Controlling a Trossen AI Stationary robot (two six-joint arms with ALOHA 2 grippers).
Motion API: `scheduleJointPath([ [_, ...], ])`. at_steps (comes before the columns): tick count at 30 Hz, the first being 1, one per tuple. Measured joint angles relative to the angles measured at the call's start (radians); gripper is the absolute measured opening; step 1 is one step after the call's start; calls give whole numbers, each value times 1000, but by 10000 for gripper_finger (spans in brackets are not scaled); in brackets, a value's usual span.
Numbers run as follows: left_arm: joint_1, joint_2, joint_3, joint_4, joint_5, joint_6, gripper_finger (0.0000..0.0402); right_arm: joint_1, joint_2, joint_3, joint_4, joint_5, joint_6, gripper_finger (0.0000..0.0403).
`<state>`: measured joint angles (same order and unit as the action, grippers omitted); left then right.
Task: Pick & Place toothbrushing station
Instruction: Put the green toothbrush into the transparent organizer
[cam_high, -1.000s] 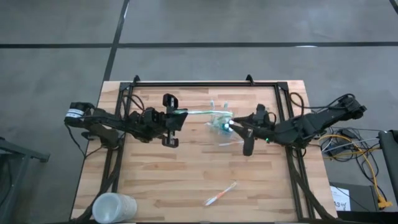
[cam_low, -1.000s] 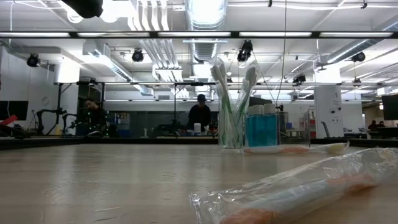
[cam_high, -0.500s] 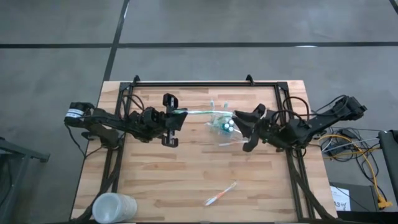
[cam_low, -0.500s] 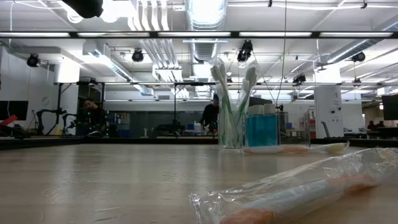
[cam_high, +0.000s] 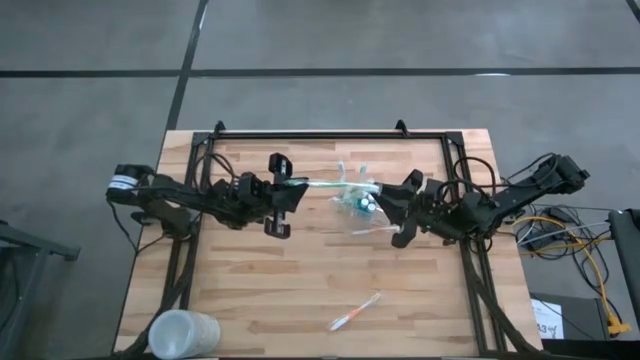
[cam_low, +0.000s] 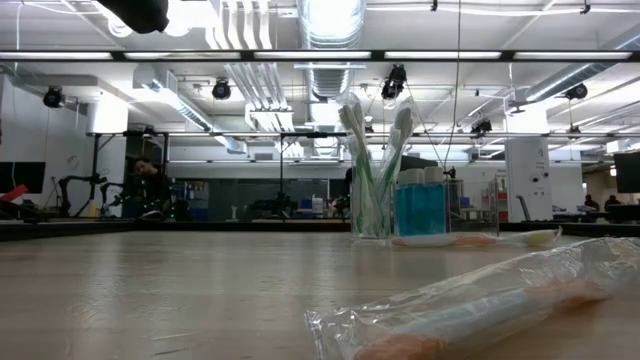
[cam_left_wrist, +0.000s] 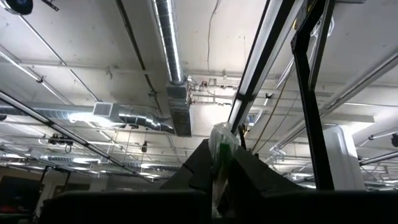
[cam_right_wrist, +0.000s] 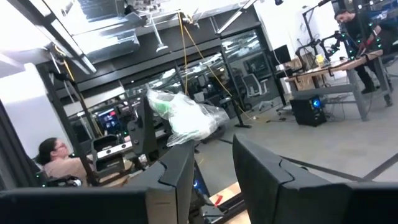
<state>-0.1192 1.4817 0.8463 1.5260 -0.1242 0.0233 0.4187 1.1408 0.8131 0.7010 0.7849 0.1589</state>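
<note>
- Wooden worktop (cam_high: 300, 270) under a workshop ceiling of ducts and strip lights; people sit at benches far behind.
- Your left gripper (cam_high: 283, 195) has its jaws clamped on a wrapped green toothbrush (cam_high: 330, 183). In the left wrist view the green handle (cam_left_wrist: 221, 163) sits pinched between the fingers.
- That brush lies level, with its long axis running across the worktop from the left jaws toward the right jaws. Its free end reaches the right jaws, high above the toothbrushing station (cam_high: 362, 200).
- The station stands upright on the worktop, well below the two sets of jaws. In the low view it holds upright brushes, with blue tubes (cam_low: 420, 208) beside them.
- Your right gripper (cam_high: 405, 207) is well above the station, at the brush's free end, jaws partly apart and empty as far as I can tell.
- Step, as judged: bringing the brush to the right gripper, not yet handed over.
- Next move calls for closing the right jaws on the brush's free end to take it over.
- Stray wrapped orange toothbrush (cam_high: 355, 311) lies well in front of both jaws, and the frosted cup (cam_high: 183, 333) sits at a corner.
</note>
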Motion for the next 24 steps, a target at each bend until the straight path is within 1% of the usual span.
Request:
scheduleJointPath([
  [8, 0, 6, 0, -21, 0, -4, 30, 0, 0, 0, 12, -6, 5, 110],
  [10, 0, 6, 0, -35, 0, -6, 30, 0, 0, 0, 19, -35, 6, 112],
  [13, 0, 6, 0, -53, 3, -7, 30, -1, 0, 0, 28, -119, 5, 111],
  [14, 0, 6, 0, -56, 6, -7, 30, -1, 0, 0, 31, -130, 3, 111],
  [19, 0, 7, 0, -61, 14, -10, 30, -2, 0, 8, 37, -126, 5, 109],
  [24, 0, 7, 0, -66, 50, -30, 30, -8, 0, 17, 39, -124, -27, 109],
])
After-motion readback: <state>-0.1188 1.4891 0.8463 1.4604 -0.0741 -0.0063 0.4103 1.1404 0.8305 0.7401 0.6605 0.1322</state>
